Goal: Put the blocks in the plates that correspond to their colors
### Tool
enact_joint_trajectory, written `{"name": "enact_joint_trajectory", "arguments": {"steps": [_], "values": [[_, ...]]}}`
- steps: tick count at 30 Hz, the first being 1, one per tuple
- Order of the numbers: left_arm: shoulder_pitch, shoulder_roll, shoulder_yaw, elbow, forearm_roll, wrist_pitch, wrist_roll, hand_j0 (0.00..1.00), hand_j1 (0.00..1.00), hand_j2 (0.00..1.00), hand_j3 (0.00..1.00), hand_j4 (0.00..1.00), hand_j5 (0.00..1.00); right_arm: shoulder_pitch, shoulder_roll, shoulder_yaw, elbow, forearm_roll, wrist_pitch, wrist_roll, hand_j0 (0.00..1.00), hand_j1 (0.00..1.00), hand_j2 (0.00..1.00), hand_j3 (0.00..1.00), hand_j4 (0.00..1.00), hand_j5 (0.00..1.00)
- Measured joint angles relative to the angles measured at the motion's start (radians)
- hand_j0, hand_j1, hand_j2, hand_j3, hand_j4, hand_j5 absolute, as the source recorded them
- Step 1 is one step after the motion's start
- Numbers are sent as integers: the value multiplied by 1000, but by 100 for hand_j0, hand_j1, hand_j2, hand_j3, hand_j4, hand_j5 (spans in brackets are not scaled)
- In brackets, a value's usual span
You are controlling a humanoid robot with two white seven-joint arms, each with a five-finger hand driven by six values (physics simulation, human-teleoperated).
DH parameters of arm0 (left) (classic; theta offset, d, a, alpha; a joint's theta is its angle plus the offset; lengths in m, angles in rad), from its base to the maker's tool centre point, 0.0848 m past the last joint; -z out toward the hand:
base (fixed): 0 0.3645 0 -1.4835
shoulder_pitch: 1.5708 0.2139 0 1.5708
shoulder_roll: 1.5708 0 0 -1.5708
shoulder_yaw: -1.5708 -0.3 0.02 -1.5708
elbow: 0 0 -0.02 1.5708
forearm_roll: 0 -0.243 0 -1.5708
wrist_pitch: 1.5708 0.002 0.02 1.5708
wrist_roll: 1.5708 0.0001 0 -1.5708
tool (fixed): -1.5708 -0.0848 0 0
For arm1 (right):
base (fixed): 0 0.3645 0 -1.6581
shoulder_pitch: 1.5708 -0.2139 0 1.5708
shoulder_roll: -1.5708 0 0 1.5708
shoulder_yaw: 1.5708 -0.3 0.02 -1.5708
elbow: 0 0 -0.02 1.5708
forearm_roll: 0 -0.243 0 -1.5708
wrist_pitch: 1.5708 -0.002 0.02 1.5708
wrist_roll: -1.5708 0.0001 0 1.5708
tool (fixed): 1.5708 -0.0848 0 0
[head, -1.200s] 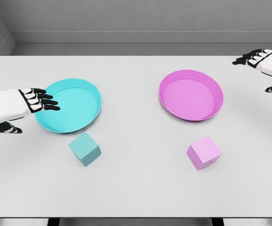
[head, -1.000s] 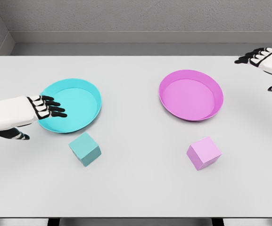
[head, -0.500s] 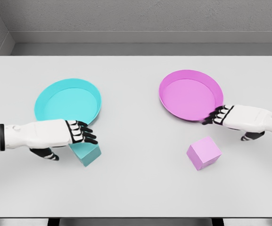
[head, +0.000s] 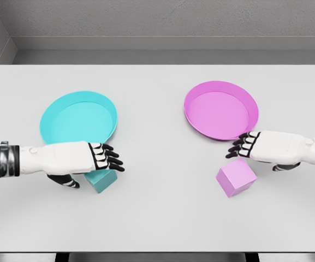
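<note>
Blocks sit on the near half of the bench (head: pixel 157 218), one under each arm. The teal block (head: pixel 101 180) lies near and slightly right of the teal plate (head: pixel 51 117); only its lower part and right corner show, because the left hand (head: pixel 94 158) hangs directly over it. That hand's fingers (head: pixel 111 161) are stretched flat toward the right and relaxed, with the thumb hanging down on the near side just left of the block. They hold nothing. Whether the palm touches the block's top cannot be told from this view.

On the right, the pink block (head: pixel 236 179) rests near the pink plate (head: pixel 195 109), just short of its near rim. The right hand (head: pixel 250 146) hovers between the plate's near rim and the block, with loosely curled fingers pointing left, empty. This block therefore lies on the near side of that hand and a little to its left, touching nothing.

Each block is a cube turned a little askew to the bench edge, so no long axis matters. Each hand is clearly the closer one for its own colour. The left hand looks better placed, since its block is already beneath it. The right hand would first need to come toward the near edge before closing.
</note>
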Motion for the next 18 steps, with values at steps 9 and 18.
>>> {"name": "enact_joint_trajectory", "arguments": {"steps": [9, 18], "values": [[-9, -37, -4, 16, -62, 0, 0, 100, 100, 100, 100, 100, 100, -34, -26, 1, -9, -3, 0, 0, 96, 96, 96, 96, 96, 96], [-17, -41, -4, 47, -77, 0, 1, 100, 100, 100, 100, 100, 100, -112, -20, 26, -11, -21, 1, 0, 98, 98, 98, 98, 98, 98]]}}
